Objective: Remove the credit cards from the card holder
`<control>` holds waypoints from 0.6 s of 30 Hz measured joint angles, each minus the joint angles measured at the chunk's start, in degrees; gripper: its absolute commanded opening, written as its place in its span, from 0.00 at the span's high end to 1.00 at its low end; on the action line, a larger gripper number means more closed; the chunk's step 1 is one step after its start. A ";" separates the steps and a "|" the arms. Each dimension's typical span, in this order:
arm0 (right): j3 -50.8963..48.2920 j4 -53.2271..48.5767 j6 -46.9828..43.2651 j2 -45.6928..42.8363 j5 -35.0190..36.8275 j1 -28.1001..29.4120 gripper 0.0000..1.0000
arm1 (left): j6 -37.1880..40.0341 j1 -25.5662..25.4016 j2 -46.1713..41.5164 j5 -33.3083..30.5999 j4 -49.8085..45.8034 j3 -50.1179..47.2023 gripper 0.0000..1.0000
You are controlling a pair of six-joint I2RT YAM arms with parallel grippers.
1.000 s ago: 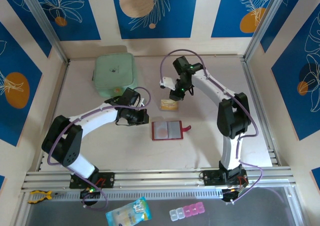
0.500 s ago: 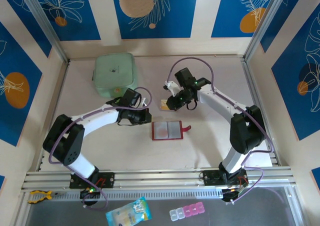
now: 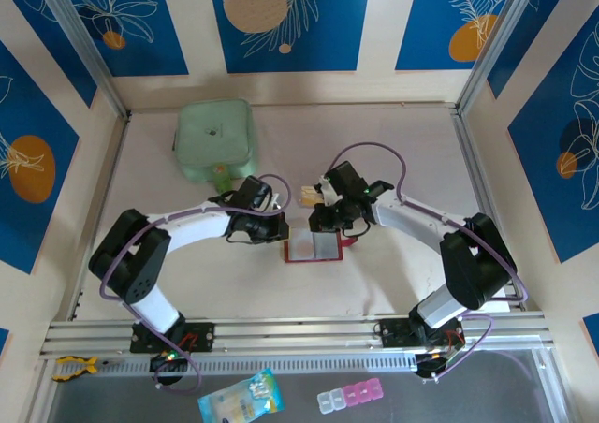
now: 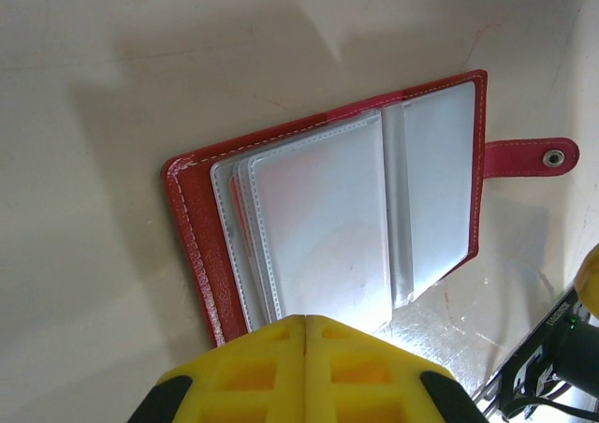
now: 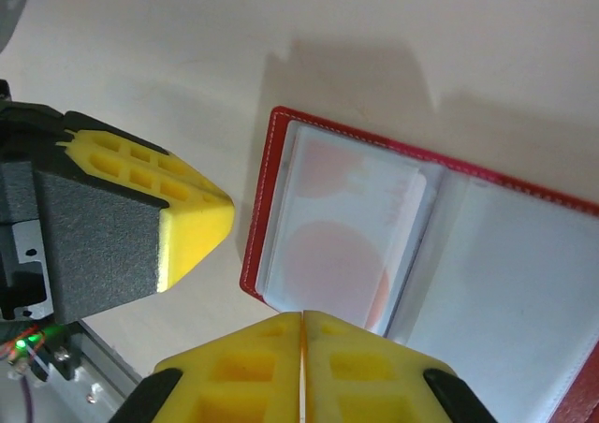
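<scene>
The card holder (image 3: 323,247) lies open on the table, dark red with clear sleeves (image 4: 328,217) and a snap tab (image 4: 533,154). A whitish credit card with red circles (image 5: 346,245) sits inside its left sleeve. A small stack of tan credit cards (image 3: 309,196) lies on the table just beyond it. My left gripper (image 3: 283,229) is shut, its tips (image 4: 306,320) at the holder's left edge with nothing seen between them. My right gripper (image 3: 323,221) is shut too, its tips (image 5: 302,314) at the edge of the sleeve that has the card. The left gripper's yellow fingers (image 5: 187,208) show beside the holder.
A mint-green square pouch (image 3: 214,138) lies at the back left. Metal rails (image 3: 299,334) run along the near edge, with a blue packet (image 3: 240,397) and a pill box (image 3: 348,397) beyond them. Frame posts stand at both back corners.
The right arm has swung down from beside the tan cards to the card holder's far edge, and its jaws have closed. The left gripper has slid right to the holder's left edge.
</scene>
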 measured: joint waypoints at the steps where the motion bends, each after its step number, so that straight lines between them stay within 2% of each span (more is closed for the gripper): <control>1: -0.02 0.00 0.79 0.00 -0.24 0.00 0.89 | 0.00 -0.07 0.20 -0.02 0.07 -0.04 0.99; 4: -0.04 0.55 3.04 0.33 -1.29 0.07 0.82 | -0.02 -0.17 0.48 -0.09 0.07 -0.39 0.99; 18: -0.70 2.32 6.64 4.09 -3.15 1.90 0.71 | -1.49 -0.28 3.80 0.00 1.29 -2.32 0.99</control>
